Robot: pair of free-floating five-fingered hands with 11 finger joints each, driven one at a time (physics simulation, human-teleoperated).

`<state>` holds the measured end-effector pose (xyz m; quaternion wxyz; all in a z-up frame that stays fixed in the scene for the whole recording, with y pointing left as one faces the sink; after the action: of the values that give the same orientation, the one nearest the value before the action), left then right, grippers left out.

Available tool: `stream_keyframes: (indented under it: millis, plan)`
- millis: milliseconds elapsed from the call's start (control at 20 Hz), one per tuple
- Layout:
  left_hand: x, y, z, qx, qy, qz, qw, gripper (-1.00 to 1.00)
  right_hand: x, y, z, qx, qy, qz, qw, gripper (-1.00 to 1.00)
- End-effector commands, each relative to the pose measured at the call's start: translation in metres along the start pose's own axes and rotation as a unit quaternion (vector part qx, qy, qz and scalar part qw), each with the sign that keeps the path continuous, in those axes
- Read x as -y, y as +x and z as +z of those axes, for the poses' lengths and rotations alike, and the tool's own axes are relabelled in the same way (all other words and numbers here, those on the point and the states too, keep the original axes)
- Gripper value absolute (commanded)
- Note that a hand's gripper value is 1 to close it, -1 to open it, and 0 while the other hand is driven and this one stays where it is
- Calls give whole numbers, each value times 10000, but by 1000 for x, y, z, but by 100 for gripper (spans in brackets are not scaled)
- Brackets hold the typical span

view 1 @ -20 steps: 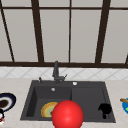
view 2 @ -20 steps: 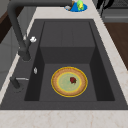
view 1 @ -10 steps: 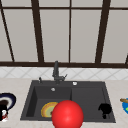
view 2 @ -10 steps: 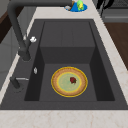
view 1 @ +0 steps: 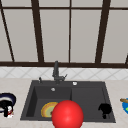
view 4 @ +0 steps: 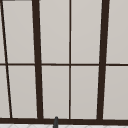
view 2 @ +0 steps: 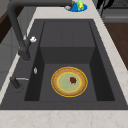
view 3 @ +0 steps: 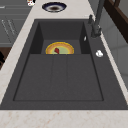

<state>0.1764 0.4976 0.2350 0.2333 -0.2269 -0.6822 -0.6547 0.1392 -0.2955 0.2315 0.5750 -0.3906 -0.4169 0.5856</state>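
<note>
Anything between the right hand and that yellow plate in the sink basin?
Nothing visible from the sides: the drainboard between the right hand and the plate lies bare, ending in a step down into the basin. In the front view a red ball overlaps the plate's right edge.

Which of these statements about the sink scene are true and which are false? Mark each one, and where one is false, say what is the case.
1. A round yellow-rimmed plate lies in the deep basin of the dark sink. True.
2. That plate is bare. False: a small red bit sits on it.
3. The right hand shows over the sink's shallow right part. True.
4. The left hand is inside the basin. False: it is over the counter left of the sink, by a dark blue bowl.
5. The dark tap stands behind the sink. True.
</note>
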Motion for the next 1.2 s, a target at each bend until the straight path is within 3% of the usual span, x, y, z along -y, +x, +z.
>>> stream_keyframes:
  millis: [0,450,950,1150]
  plan:
    - [-10,3,-22,-143,-65,-18,9999,100,0,0,0,0,0,0,10000,0]
    - [-27,1,-68,-232,-4,-80,9997,100,0,0,0,0,0,0,10000,0]
    - [-41,-18,-114,-282,-89,-21,9996,100,0,0,0,0,0,0,10000,0]
    - [-49,-32,-123,-354,25,32,9994,100,0,0,0,0,0,0,10000,0]
